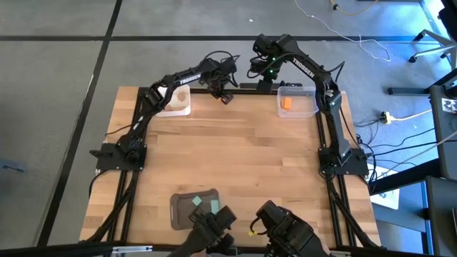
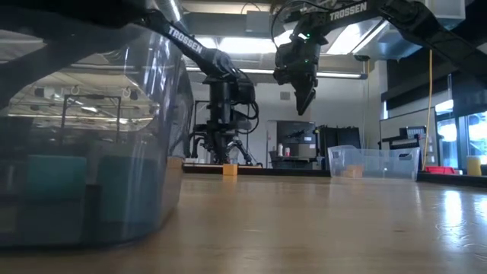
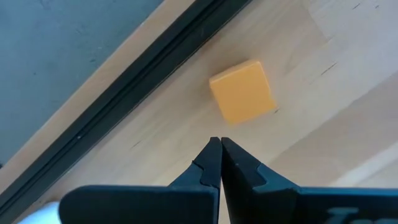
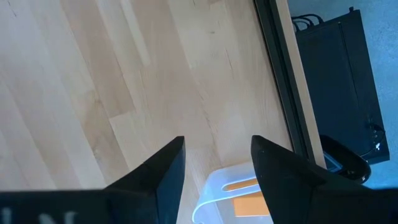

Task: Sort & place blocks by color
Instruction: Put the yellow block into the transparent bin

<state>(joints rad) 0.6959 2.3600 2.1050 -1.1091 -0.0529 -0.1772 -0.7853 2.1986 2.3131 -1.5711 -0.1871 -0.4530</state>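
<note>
My left pincer (image 3: 220,144) is clenched on nothing, just above the orange block (image 3: 242,91) at the counter's (image 1: 243,157) top edge. It looks light, hard and smooth; I'd squeeze two flat sides. My right pincer (image 4: 216,149) hangs released.

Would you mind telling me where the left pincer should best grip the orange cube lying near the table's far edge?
Judging by its pose, from straight above, on two opposite flat side faces. The orange cube lies flat on the table, apart from the trays, turned slightly askew. The left pincer is shut, so it would need to open and align first.
</note>
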